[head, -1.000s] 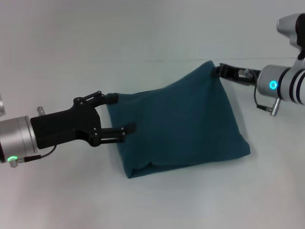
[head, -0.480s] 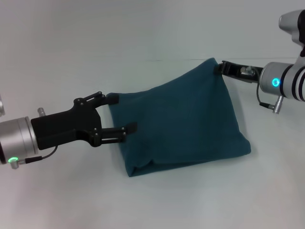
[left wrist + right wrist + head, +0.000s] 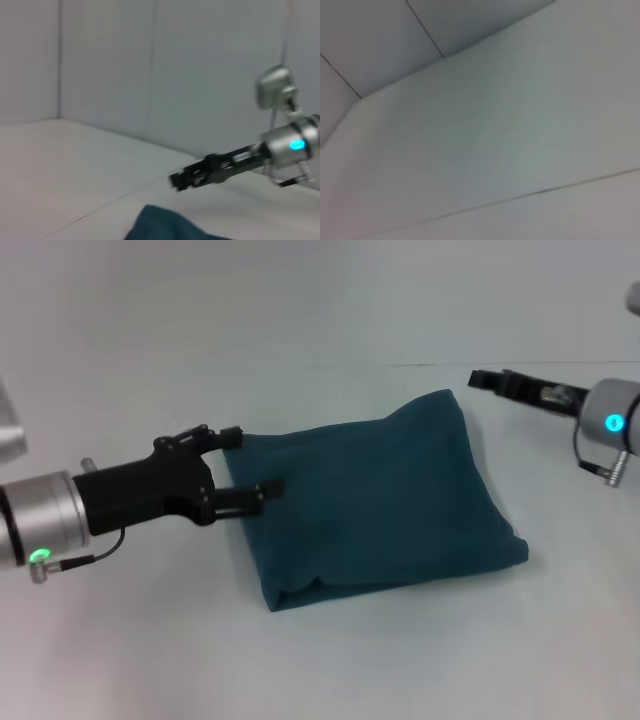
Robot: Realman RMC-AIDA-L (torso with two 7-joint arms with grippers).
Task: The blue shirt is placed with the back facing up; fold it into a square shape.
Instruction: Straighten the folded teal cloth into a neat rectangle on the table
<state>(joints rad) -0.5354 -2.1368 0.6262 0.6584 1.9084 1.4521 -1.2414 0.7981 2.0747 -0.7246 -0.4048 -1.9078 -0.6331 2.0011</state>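
Head view: blue shirt [image 3: 375,502] lies folded mid-worktop [image 3: 150,650] — left gripper [image 3: 253,462] spread wide at its left edge, right gripper [image 3: 482,378] released, clear of its far corner.

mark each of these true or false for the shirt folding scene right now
1. The blue shirt lies folded into a compact, roughly square bundle on the white table. True.
2. The right gripper is clamped on the shirt's far corner. False: it is clear of the cloth, off to the right of that corner.
3. The left gripper sits at the shirt's left edge with its fingers spread. True.
4. Cream lettering shows on the shirt's upper face. False: only plain teal-blue fabric shows.
5. The shirt hangs in the air between both grippers. False: it rests on the table.
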